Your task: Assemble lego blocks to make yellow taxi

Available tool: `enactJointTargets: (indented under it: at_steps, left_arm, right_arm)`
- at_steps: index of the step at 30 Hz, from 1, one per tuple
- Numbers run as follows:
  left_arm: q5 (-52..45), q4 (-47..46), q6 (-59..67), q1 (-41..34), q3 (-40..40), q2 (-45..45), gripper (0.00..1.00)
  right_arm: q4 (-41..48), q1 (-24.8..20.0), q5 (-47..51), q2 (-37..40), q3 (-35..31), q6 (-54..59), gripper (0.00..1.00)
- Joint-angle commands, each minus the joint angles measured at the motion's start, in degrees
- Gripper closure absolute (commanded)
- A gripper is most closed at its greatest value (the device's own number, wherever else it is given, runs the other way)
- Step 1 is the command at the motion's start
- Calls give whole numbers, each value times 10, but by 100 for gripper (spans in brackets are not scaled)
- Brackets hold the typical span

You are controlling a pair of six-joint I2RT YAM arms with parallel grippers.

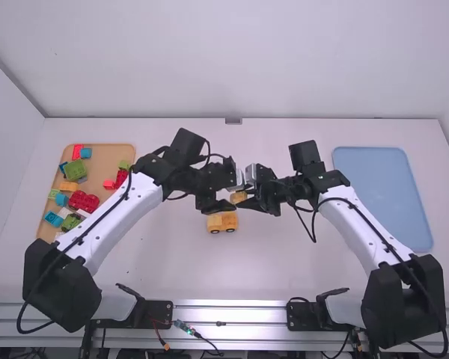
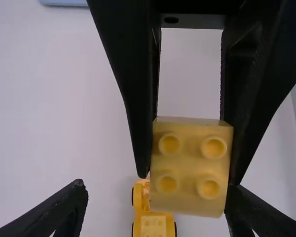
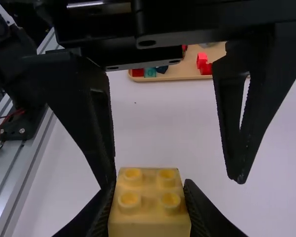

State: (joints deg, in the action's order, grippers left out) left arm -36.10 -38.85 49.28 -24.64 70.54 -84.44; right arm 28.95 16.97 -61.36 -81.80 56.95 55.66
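One four-studded yellow block (image 2: pixel 190 170) is clamped in the right claw (image 1: pixel 244 198), the left claw (image 1: pixel 234 196) with fingers apart.

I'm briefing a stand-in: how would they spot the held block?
Over the white table, look where the white-and-black left arm and right arm converge. There the latter's black pincer grips a small yellow plastic block with four round studs. Its neighbour, a yellow brick vehicle with wheels, stands on the table; this block is held aloft.

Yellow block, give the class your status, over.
Right gripper shut on yellow block. Left gripper open, crowding it. Wheeled base on table.
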Motion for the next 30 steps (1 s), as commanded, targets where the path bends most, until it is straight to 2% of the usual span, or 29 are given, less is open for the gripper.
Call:
enactJointTargets:
  at_steps: [1,4,13,14,16,17,18,19,23,24,27,29,30]
  left_arm:
    - [-5,2,6,2,-8,-1,36]
    - [-9,1,6,2,-7,-1,38]
    - [-10,4,6,2,-8,-1,55]
    - [-9,5,6,2,-8,-1,60]
    - [-9,5,7,2,-8,-1,62]
    - [-9,5,6,2,-8,-1,62]
    - [-9,5,6,2,-8,-1,62]
    - [-10,5,7,2,-8,-1,62]
    - [-9,10,6,2,-8,-1,65]
    - [-10,10,6,2,-8,-1,65]
    - [-9,12,6,2,-8,-1,64]
    - [-9,11,6,2,-8,-1,65]
    - [-10,11,6,2,-8,-1,66]
  right_arm:
    - [2,0,-13,-5,15,-1,85]
    - [2,-1,-12,-5,15,-1,85]
    - [2,0,-16,-5,15,-1,83]
    - [2,0,-16,-5,15,-1,80]
    - [2,0,-16,-5,15,-1,71]
    - [2,0,-16,-5,15,-2,69]
    - [2,-1,-16,-5,15,-1,64]
    - [2,0,-16,-5,15,-1,53]
    - [2,-1,-16,-5,15,-1,42]
    - [2,-1,-16,-5,15,-1,42]
    - [2,-1,-16,-5,15,-1,26]
    - [2,-1,-16,-5,15,-1,26]
    - [2,-1,-16,-5,15,-1,30]
